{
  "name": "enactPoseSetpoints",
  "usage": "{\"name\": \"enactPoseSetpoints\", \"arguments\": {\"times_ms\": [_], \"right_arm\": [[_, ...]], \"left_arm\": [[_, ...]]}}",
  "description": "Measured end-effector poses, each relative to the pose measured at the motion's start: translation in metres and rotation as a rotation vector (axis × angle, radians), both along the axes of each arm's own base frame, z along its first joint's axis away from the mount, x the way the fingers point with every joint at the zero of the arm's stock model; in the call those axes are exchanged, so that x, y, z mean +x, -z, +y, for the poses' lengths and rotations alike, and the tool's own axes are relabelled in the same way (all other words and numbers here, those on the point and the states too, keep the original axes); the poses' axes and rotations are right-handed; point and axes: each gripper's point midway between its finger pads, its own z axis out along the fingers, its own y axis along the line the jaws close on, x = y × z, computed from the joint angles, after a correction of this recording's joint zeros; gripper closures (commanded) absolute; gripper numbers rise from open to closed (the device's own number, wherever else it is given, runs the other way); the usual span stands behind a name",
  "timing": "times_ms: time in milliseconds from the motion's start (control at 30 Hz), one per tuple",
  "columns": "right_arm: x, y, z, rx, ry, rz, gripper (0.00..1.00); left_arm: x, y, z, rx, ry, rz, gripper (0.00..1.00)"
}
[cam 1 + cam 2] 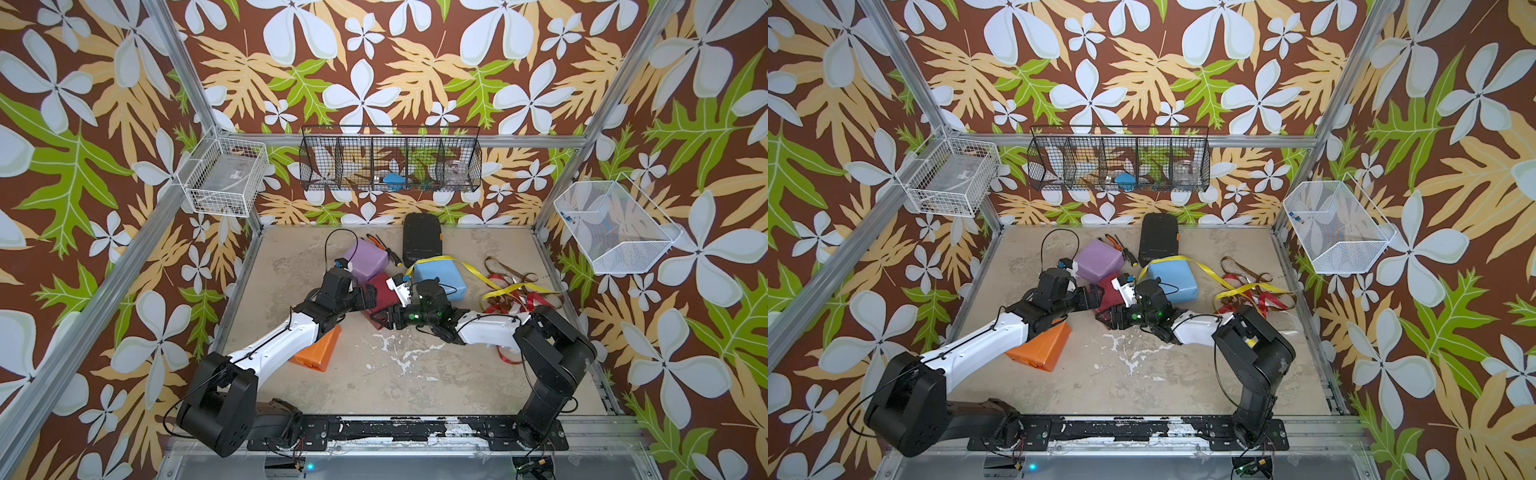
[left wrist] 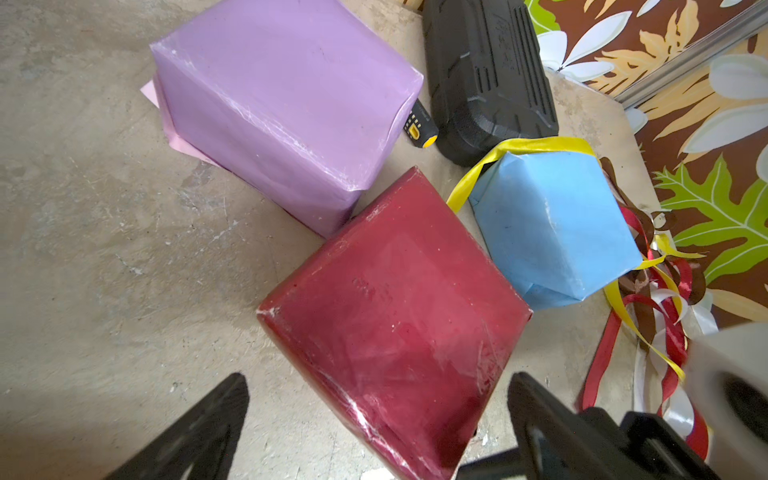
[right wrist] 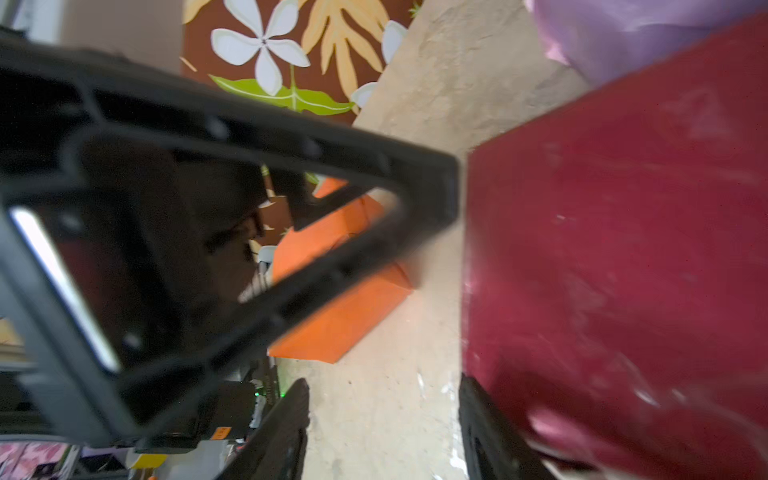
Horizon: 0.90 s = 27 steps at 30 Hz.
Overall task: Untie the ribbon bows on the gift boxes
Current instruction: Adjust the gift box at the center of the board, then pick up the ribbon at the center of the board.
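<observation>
spreading the left fingers (image 2: 208, 424) wide astride the near corner of the dark red box (image 2: 395, 311), in the middle of the surface (image 1: 374, 374). holding the right fingers (image 3: 286, 419) apart over bare surface, one just beside that box's edge. trailing round the light blue box (image 2: 548, 224) to the right, a yellow ribbon (image 2: 540, 144); lying heaped farther right, loose ribbons (image 1: 513, 297), red, brown, white.

Top views overhead; close wrist views share dark red box (image 2: 395, 316).
</observation>
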Motion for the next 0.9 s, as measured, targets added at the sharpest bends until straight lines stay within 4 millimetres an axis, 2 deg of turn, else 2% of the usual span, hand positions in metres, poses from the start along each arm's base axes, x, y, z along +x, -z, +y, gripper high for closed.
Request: {"name": "enactPoseSetpoints", "arguments": {"times_ms": [133,200,267,333,400,567,667,733,900], "right_arm": [[0.007,-0.019,-0.005,-0.047,0.004,-0.051,0.41],[0.016,-0.032,-0.024,-0.099,0.048,-0.094,0.41],[0.038,-0.050,-0.052,-0.128,0.148,-0.140,0.40],[0.065,-0.063,-0.091,-0.164,0.269,-0.176,0.40],[0.089,-0.066,-0.135,-0.216,0.397,-0.186,0.40],[0.126,-0.053,-0.234,-0.337,0.630,-0.159,0.40],[0.148,-0.038,-0.290,-0.442,0.770,-0.136,0.41],[0.158,-0.026,-0.310,-0.526,0.813,-0.130,0.42],[0.179,0.013,-0.330,-0.717,0.805,-0.128,0.34]], "left_arm": [[0.004,-0.002,0.004,0.002,-0.026,-0.016,0.00],[0.007,-0.005,0.004,-0.007,-0.035,-0.030,0.00],[0.005,-0.002,0.000,-0.010,-0.013,-0.016,0.00],[0.001,0.004,-0.006,-0.019,0.024,0.009,0.00],[-0.002,0.006,-0.014,-0.037,0.063,0.026,0.00],[-0.013,0.005,-0.047,-0.065,0.178,0.042,0.00],[-0.015,0.005,-0.064,-0.068,0.237,0.047,0.00],[-0.013,0.008,-0.066,-0.064,0.243,0.055,0.00],[-0.015,0.009,-0.069,-0.067,0.261,0.060,0.00]]}}
